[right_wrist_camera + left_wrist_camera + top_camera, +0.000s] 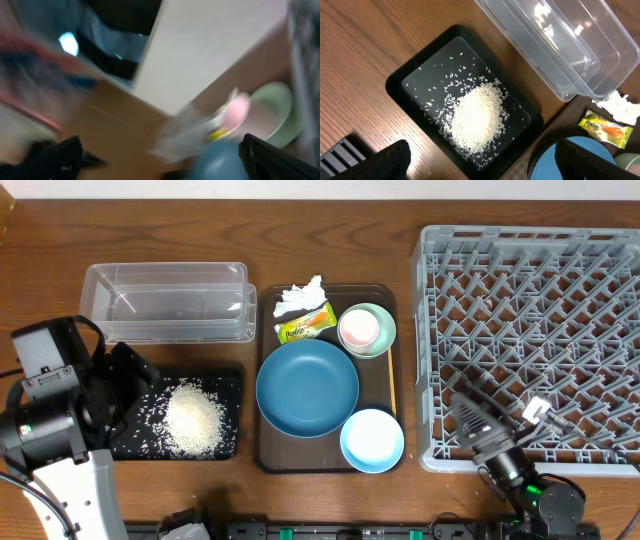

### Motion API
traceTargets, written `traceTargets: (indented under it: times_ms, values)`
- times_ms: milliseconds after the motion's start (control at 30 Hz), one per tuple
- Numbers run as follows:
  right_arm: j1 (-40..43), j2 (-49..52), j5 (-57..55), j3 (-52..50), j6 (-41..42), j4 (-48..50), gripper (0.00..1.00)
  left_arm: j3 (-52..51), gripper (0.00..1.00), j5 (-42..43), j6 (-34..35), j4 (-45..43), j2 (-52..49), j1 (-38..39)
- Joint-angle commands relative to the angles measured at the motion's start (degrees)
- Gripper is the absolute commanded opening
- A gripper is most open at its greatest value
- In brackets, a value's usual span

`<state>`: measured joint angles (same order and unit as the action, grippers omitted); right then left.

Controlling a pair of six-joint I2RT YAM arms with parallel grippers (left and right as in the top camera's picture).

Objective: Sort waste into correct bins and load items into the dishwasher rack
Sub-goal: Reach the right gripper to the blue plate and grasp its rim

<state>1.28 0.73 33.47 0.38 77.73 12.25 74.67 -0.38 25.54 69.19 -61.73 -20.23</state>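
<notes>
A heap of white rice lies in the black tray, with loose grains scattered around it. The clear tub stands empty behind it. On the brown serving tray are the dark-blue dish, the light-blue bowl, the pale-green bowl holding the pink cup, the crumpled tissue, the snack wrapper and a thin wooden stick. My left gripper hovers open over the black tray's left edge. My right gripper is open and empty at the rack's front left corner.
The grey dishwasher rack fills the right side and holds nothing. The right wrist view is smeared by motion; the pink cup, green bowl and blue dish can be made out. Bare wood lies left of the black tray.
</notes>
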Motion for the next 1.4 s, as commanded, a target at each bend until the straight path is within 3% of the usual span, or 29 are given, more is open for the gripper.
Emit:
traceTargets:
  times_ms: [0, 100, 200, 300, 400, 500, 700, 800, 933, 1067, 1233, 1367]
  values:
    - [-0.44, -0.07, -2.54, -0.07, 37.07, -0.31, 0.99, 0.57, 0.94, -0.31, 0.04, 0.20, -0.11, -0.33]
    - [-0.44, -0.07, -5.64, -0.07, 37.07, 2.36, 0.99, 0.57, 0.94, -0.31, 0.04, 0.20, -0.11, -0.33]
    - [-0.46, -0.07, -9.22, 0.79, 35.71, 11.23, 0.99, 0.57, 0.94, -0.31, 0.04, 0.20, -0.11, -0.33]
    - [-0.46, 0.09, -14.64, 6.16, 29.73, 13.05, 0.99, 0.57, 0.94, -0.31, 0.04, 0.20, -0.11, -0.33]
    - [-0.46, 2.67, -16.04, 16.41, 16.96, 3.39, 0.99, 0.57, 0.94, -0.31, 0.04, 0.20, -0.11, -0.33]
    - [-0.46, 9.88, -15.19, 30.36, -1.75, -10.91, 0.99, 0.57, 0.94, -0.31, 0.04, 0.20, -0.11, -0.33]
    - [-0.68, 33.94, -7.89, 59.32, -29.68, -38.32, 0.99, 0.57, 0.94, -0.31, 0.02, 0.20, -0.11, -0.33]
    - [-2.86, 45.88, -3.13, 72.22, -39.19, -49.53, 0.99, 0.57, 0.94, -0.31, 0.04, 0.20, -0.11, -0.33]
    - [-12.37, 59.67, -13.20, 88.13, -50.95, -65.18, 0.99, 0.57, 0.94, -0.31, 0.04, 0.20, -0.11, -0.33]
    - [-26.77, 70.90, -31.89, 99.01, -52.35, -76.63, 0.99, 0.57, 0.94, -0.31, 0.04, 0.20, -0.11, -0.33]
    - [-42.99, 82.90, -42.75, 103.06, -52.83, -81.70, 0.99, 0.57, 0.94, -0.31, 0.02, 0.20, -0.11, -0.33]
    - [-50.80, 91.80, -42.71, 103.06, -58.31, -81.66, 0.99, 0.57, 0.94, -0.31, 0.04, 0.20, -0.11, -0.33]
